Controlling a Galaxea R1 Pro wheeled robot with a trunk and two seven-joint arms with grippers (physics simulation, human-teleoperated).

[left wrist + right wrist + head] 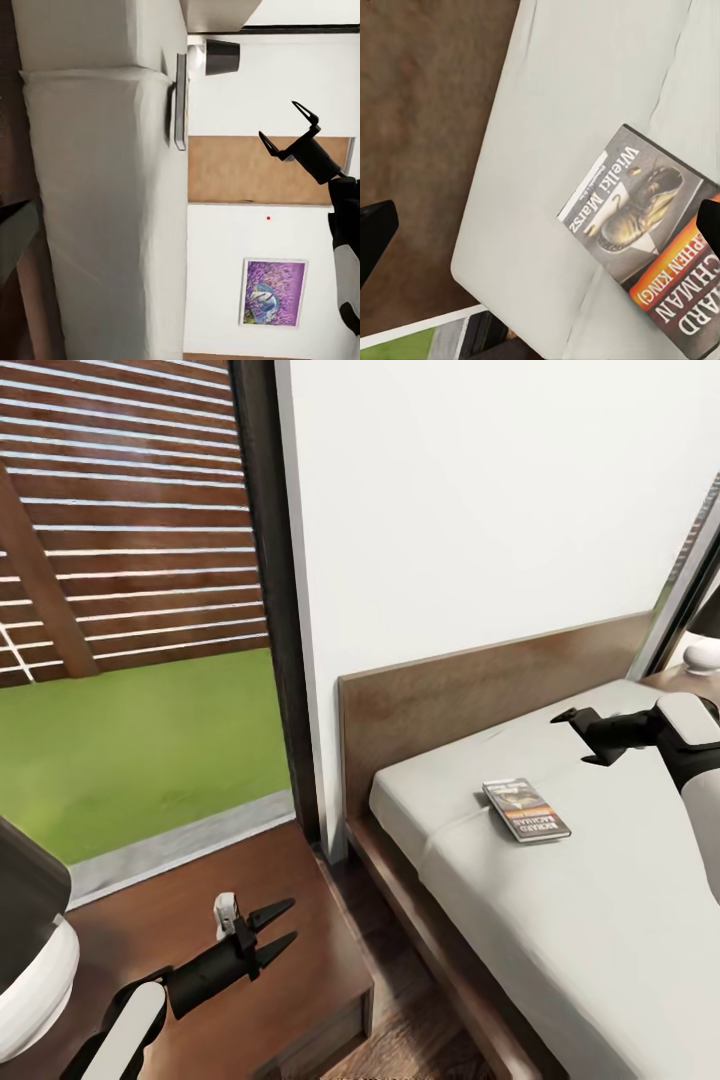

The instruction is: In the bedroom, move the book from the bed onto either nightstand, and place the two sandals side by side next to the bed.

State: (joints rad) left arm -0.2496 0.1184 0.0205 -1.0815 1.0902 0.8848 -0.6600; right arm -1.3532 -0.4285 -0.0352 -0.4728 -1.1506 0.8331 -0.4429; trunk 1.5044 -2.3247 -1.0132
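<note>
The book lies flat on the off-white mattress of the bed, near the dark wood headboard. My right gripper hovers open a little above and beyond the book, with nothing between its fingers. In the right wrist view the book lies at the lower right, partly under the right fingertip of that gripper. My left gripper is open and empty over the nightstand beside the bed. The left wrist view shows the book edge-on and the open right gripper. The two sandals are out of view.
A lamp with a white base stands on the near nightstand's left part. A black-framed window shows grass and a slatted fence. A narrow strip of wood floor separates nightstand and bed. A second nightstand with a lamp stands at the far right.
</note>
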